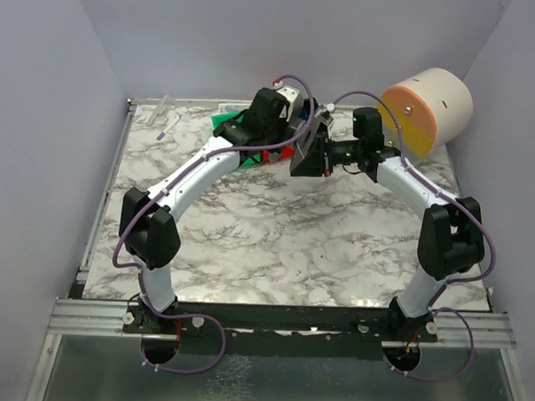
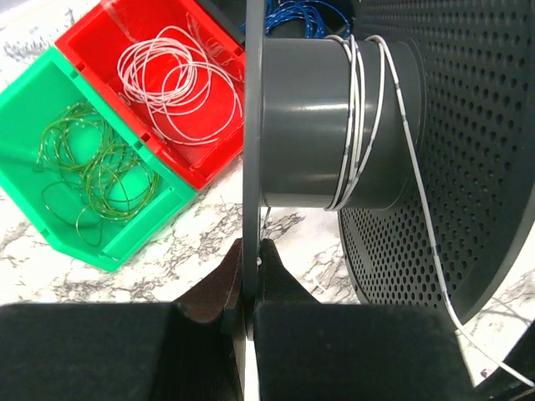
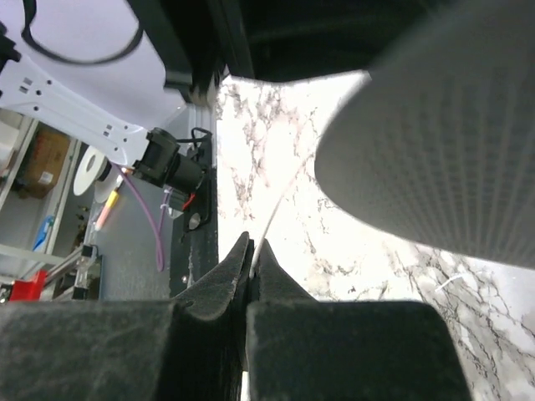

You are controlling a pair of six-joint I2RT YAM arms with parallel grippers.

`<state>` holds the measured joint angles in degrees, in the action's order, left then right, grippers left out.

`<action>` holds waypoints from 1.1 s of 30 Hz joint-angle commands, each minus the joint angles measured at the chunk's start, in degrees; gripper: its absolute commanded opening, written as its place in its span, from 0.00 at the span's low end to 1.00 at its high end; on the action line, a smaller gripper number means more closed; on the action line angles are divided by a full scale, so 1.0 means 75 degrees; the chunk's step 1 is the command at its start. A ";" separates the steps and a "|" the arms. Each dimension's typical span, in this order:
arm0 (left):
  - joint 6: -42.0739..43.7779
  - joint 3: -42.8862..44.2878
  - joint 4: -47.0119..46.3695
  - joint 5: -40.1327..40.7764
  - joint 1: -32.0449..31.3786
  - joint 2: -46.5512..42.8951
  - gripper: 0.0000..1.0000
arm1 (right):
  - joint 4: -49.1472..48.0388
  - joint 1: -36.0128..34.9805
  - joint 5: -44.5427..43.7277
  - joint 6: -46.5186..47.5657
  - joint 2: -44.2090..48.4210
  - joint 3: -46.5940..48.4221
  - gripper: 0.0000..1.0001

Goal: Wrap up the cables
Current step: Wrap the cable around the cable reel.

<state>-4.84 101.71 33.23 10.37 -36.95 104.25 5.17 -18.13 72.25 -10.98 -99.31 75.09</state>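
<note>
My left gripper is shut on the thin flange of a dark grey spool. A white cable makes a few turns round the spool's hub and runs off down to the right. My right gripper is shut on that white cable, which rises toward the spool's perforated flange. Loose coils lie in bins: a whitish cable in the red bin, a green cable in the green bin. A blue cable shows behind the hub. In the top view the spool sits between both wrists.
The green bin and red bin sit at the back of the marble table, under the left arm. A large cream and orange cylinder stands at the back right. A small pen-like item lies at the back left.
</note>
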 commanded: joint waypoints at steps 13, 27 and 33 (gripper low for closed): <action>-0.1446 -0.0889 -0.1574 -0.2711 0.1492 -0.1557 0.00 | 0.0469 -0.0471 -0.2808 0.0689 -0.0306 -0.0198 0.00; -0.1993 -0.1164 -0.1819 -0.2200 0.2056 -0.1765 0.00 | 0.0468 -0.1066 -0.4916 0.0569 -0.0663 -0.0291 0.00; -0.1807 -0.1303 -0.1967 -0.3905 0.2210 -0.1937 0.00 | 0.0342 -0.0636 -0.5799 0.0082 -0.0877 -0.0335 0.01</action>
<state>-18.31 92.14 25.06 -8.08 -20.95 94.02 8.51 -25.58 36.42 -7.27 -103.92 73.91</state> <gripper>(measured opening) 0.021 0.006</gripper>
